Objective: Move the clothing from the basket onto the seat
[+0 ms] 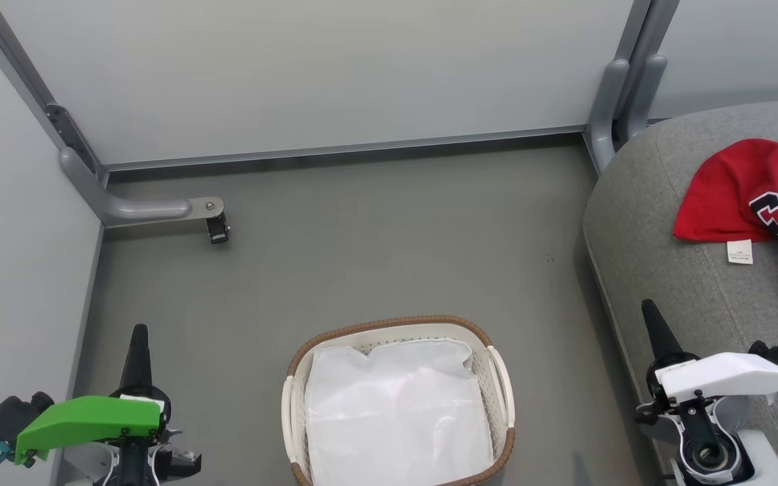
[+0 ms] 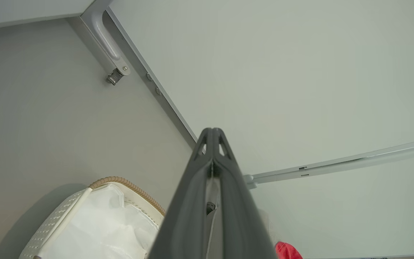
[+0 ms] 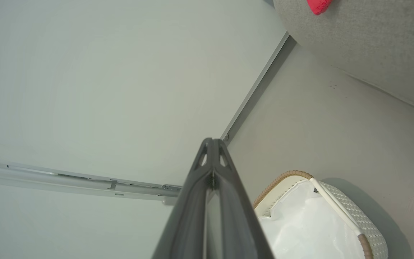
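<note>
Nearest the camera in the head view, the left gripper (image 1: 139,341) rises at the lower left under a green cover (image 1: 85,415). Its two dark fingers are pressed together into one point and hold nothing. The right gripper (image 1: 654,320) stands at the lower right above a white cover (image 1: 723,374). Its fingers are also pressed together and empty, and its tip points up in front of the seat's near edge. Both wrist views show the same thing: the finger pairs meet along their length with no gap at the tips.

Between the two grippers, at the bottom centre, the basket (image 1: 389,325) sits on the grey floor (image 1: 362,256). It holds a crumpled white lining sheet (image 1: 396,412) that covers its bottom; no red fabric shows inside. A white handle (image 1: 502,378) curves along its right side.

To the right of the basket, and apart from it, is the grey seat (image 1: 645,223). The red jersey (image 1: 727,192) lies on top of the seat, well away from the basket, loosely bunched, with dark-and-white numbers facing up. A small white tag (image 1: 739,251) hangs at its near edge, and striped trim shows at the frame's right edge.

Farthest back, pale wall panels (image 1: 308,74) close off the floor. A grey bracket with a small caster (image 1: 217,228) juts out at the left corner.
</note>
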Motion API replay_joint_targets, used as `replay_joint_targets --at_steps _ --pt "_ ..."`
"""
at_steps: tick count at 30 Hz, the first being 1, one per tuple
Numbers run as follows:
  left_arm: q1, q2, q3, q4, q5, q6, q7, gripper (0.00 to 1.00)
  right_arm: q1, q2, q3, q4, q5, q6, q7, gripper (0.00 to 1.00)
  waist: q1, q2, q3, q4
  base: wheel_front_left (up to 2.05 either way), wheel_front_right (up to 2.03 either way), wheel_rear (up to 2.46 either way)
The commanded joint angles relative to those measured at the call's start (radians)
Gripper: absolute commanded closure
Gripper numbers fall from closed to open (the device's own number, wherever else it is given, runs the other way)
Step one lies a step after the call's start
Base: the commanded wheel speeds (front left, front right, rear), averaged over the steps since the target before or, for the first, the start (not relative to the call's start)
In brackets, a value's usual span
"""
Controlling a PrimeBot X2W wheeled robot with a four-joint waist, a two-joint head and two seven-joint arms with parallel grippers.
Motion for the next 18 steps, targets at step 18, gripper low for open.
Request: replay_joint_targets --at_steps 18 --pt "0.01 0.009 0.012 -0.039 -0.179 -0.002 0.049 1.0 0.031 -0.007 -0.027 -0.049 0.177 -0.001 0.048 1.0 0.0 0.0 -0.017 0.001 0.0 0.0 0.0"
